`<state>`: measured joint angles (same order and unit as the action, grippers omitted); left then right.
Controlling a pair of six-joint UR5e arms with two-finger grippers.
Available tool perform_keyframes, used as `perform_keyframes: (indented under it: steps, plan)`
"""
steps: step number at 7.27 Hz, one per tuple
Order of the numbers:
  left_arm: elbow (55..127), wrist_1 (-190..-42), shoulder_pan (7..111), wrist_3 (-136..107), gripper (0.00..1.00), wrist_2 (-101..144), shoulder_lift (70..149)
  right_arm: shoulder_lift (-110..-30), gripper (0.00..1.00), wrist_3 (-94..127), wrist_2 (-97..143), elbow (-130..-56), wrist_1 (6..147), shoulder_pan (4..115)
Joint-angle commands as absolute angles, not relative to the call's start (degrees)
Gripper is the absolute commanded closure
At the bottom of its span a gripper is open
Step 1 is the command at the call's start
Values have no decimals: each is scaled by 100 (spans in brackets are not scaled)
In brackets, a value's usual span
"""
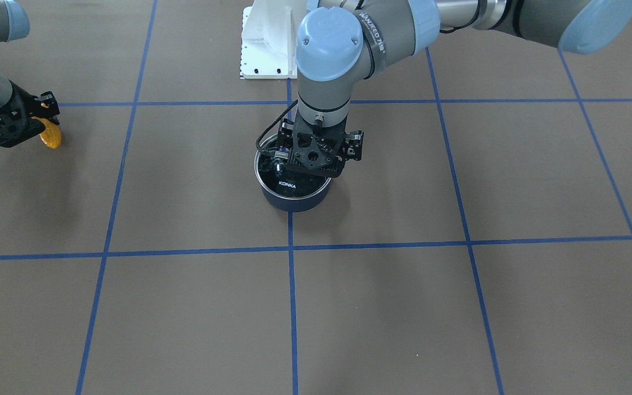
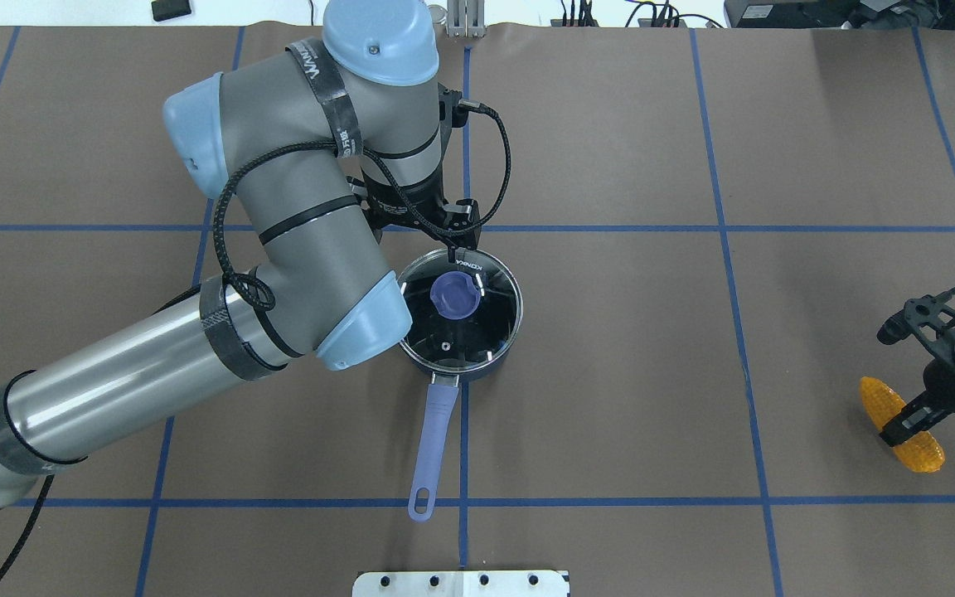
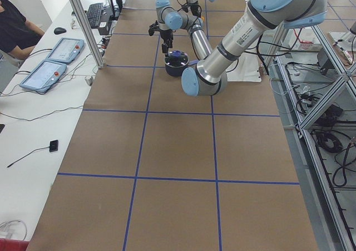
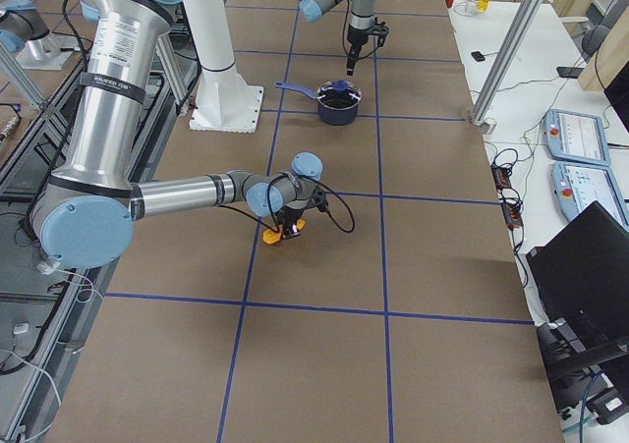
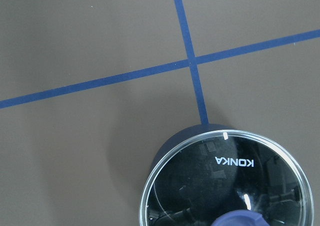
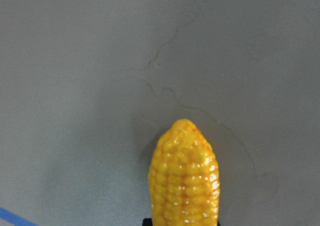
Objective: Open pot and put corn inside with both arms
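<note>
The dark navy pot [image 2: 494, 361] stands mid-table with its glass KONKA lid [image 2: 477, 332] on; the blue knob [image 2: 454, 296] shows. Its lavender handle [image 2: 434, 448] points toward the robot. My left gripper [image 2: 457, 247] hangs just above the lid's far half, not touching the knob; its jaws look open and empty. It also shows in the front view [image 1: 314, 169] over the pot [image 1: 294, 202]. The yellow-orange corn [image 2: 879, 402] lies at the table's right. My right gripper [image 2: 908, 419] is shut across the corn's middle [image 1: 52, 137], low at the table; its tip shows low in the right wrist view [image 6: 185, 176].
The white base bracket [image 1: 264, 44] stands at the robot's side of the table. Blue tape lines [image 1: 291, 247] grid the brown surface. In the left side view an operators' bench holds tablets [image 3: 55, 49], beside a metal post [image 3: 83, 23].
</note>
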<state>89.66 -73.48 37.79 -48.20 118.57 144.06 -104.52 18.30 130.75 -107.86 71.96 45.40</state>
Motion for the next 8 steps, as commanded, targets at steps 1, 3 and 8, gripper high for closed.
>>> perform_keyframes:
  steps: [1,3,8]
  plan:
    - [8974,-7356,3552,-5026,2,11856,14431,-10031,72,1828,13288,-10828,7442,4806]
    - [8965,-7392,3376,-5045,2,11865,14441,-9136,72,1828,13386,-11012,8660,5009]
    - [8641,-8031,3270,-5036,2,11865,14405,-8455,71,1837,13377,-11162,9519,5054]
